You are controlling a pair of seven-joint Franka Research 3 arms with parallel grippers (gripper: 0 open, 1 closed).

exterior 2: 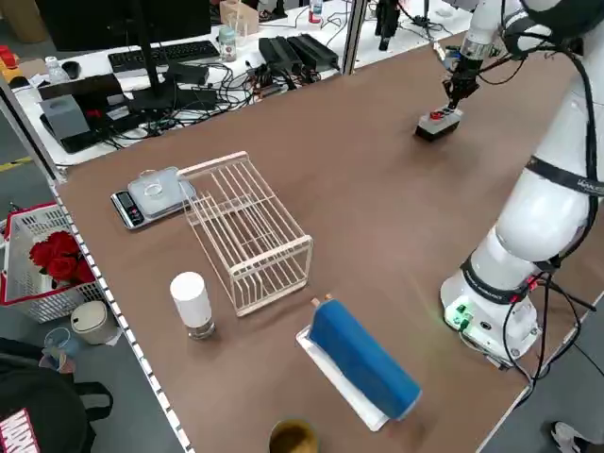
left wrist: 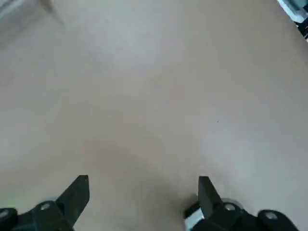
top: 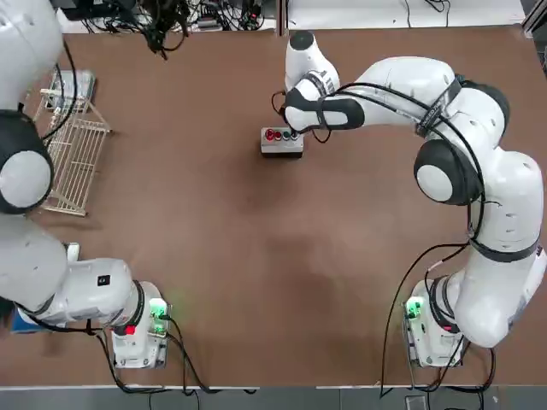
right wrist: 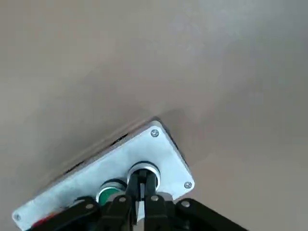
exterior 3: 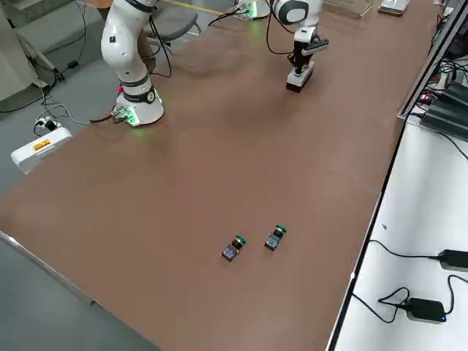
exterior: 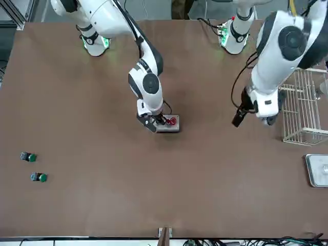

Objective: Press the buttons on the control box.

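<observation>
The control box (top: 282, 142) is a small light grey box with a row of round buttons, past the middle of the table. My right gripper (right wrist: 141, 185) is shut, and its fingertips rest on the end button (right wrist: 143, 171), beside a green button (right wrist: 111, 190). From across the table the same gripper (exterior: 156, 122) stands upright over the control box (exterior: 169, 123). My left gripper (left wrist: 142, 192) is open over bare table with nothing between its fingers. It hangs near the wire rack (exterior: 305, 110).
A white wire rack (top: 75, 154) and a small scale (top: 68, 85) sit at the far left. Two loose green buttons (exterior: 28, 157) (exterior: 39, 177) lie at the far right. A blue object (exterior 2: 363, 359) and a white cylinder (exterior 2: 192, 302) stand near the left arm's base.
</observation>
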